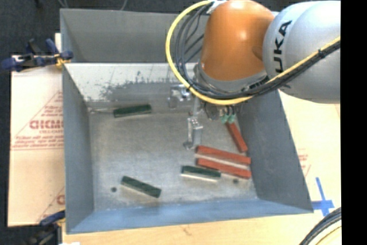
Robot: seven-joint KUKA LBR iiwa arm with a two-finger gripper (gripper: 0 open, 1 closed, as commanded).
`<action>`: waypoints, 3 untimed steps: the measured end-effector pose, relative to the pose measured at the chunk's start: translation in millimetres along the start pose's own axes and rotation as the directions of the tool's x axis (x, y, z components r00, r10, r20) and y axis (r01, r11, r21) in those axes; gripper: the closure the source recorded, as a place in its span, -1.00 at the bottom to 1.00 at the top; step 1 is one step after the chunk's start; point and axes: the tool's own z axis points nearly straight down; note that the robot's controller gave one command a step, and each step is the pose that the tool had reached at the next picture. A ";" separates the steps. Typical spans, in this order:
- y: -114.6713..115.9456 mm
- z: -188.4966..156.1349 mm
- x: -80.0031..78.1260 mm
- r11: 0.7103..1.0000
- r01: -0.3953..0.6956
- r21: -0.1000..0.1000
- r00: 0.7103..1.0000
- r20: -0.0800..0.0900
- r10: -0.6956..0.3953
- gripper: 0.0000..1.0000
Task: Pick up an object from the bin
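My gripper (pixel 192 139) hangs below the orange wrist cover, low over the bin floor right of centre, with nothing seen in it. Just right of and below it lie two red bars (pixel 223 154) (pixel 225 167) side by side, nearly level. A third red bar (pixel 236 136) lies at a slant near the right wall, a bit of green showing at its upper end. A dark green bar (pixel 200 173) lies just below the gripper, touching the lower red bar's left end.
Another dark green bar (pixel 132 110) lies at the foot of the back wall on the left. A third green bar (pixel 140 186) lies near the front left corner. The arm and its cover hide the back right of the bin.
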 end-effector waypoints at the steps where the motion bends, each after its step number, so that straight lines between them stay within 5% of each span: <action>1: -71.0 155.9 47.8 0.999 -0.041 0.000 0.999 -0.010 0.041 -1.00; 2: -69.7 151.3 44.9 0.999 -0.038 0.000 0.999 -0.002 0.038 1.00; 3: -77.5 6.2 54.2 1.000 -0.014 0.003 1.000 0.006 0.014 1.00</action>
